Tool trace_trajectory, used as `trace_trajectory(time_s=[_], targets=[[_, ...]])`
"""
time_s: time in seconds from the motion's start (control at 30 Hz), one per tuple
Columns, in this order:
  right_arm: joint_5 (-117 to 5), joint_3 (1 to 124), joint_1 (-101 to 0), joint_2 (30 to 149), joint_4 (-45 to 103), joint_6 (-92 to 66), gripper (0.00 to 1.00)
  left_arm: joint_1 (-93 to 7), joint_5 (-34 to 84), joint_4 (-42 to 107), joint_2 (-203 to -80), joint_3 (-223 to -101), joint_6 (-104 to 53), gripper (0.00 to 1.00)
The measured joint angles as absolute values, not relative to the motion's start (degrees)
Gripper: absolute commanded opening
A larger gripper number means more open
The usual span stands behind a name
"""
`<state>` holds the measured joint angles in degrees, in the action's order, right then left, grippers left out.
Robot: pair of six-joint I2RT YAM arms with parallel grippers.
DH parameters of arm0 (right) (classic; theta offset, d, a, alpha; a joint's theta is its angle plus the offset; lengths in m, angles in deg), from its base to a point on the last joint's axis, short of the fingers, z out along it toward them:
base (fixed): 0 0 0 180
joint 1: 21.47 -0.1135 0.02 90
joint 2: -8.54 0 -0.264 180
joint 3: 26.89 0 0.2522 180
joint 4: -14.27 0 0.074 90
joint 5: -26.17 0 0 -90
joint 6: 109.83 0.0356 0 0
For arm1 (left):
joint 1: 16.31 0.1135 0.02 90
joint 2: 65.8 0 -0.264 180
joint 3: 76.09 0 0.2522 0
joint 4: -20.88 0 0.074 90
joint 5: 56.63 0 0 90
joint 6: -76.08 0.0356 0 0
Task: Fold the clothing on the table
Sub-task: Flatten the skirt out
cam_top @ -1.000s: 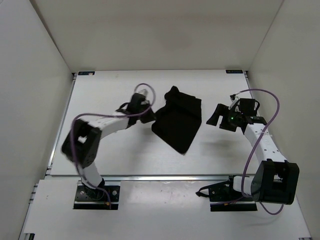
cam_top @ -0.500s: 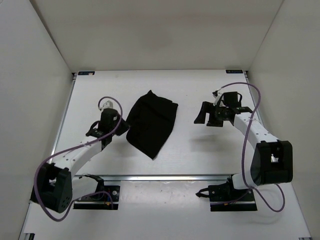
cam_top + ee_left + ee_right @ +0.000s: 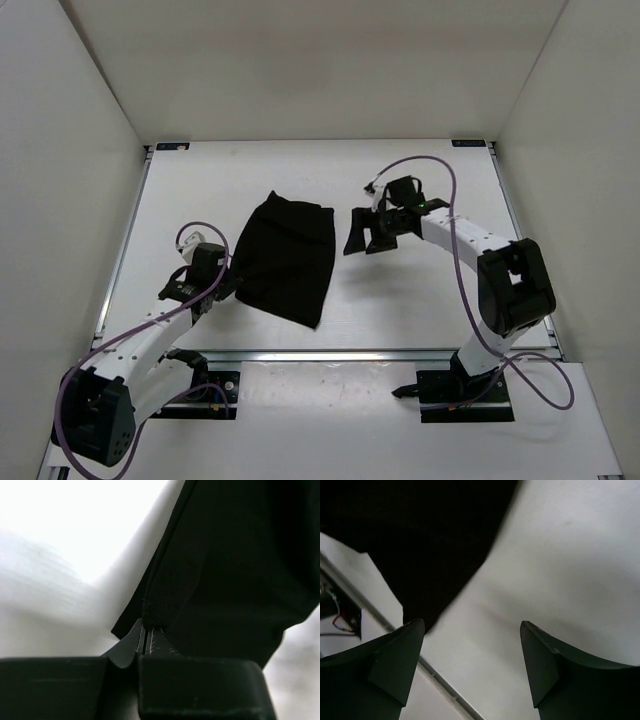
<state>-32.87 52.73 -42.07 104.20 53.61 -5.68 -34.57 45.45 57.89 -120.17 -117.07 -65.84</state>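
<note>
Both arms, same build: white tubular links between chunky black joint housings.
- Left arm (image 3: 150,338) and right arm (image 3: 470,238) each stand on a flat black base plate just outside the near rail of the table (image 3: 380,353): left base plate (image 3: 195,385), right base plate (image 3: 465,392).
- A purple cable runs along each arm in loose loops: left cable (image 3: 75,372), right cable (image 3: 440,172).
- Left gripper (image 3: 147,636): blocky black body, slim dark fingers with fine ribbing.
- Right gripper (image 3: 471,625): two broad matte-black, wedge-shaped fingers.
</note>
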Motion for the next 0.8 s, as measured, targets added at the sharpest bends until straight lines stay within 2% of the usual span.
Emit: trace_trajectory(time_s=[0.3,0.5,0.7,0.8], targets=[[-29.4,48.4,-52.2,108.0,52.4,-1.7,0.76,-34.8,46.7,62.7,-120.1,-115.7,-64.4,0.0],[-27.3,47.6,-55.3,108.9,50.8,1.7,0.76,-36.0,47.7,63.4,-126.8,-117.2,-61.7,0.0],[-25.2,46.6,-59.7,109.9,48.2,5.4,0.74,-37.6,47.7,62.9,-132.6,-120.0,-59.3,0.0],[-25.2,48.2,-61.3,113.4,48.5,6.3,0.68,-37.4,47.6,62.9,-133.4,-120.5,-58.1,0.0]])
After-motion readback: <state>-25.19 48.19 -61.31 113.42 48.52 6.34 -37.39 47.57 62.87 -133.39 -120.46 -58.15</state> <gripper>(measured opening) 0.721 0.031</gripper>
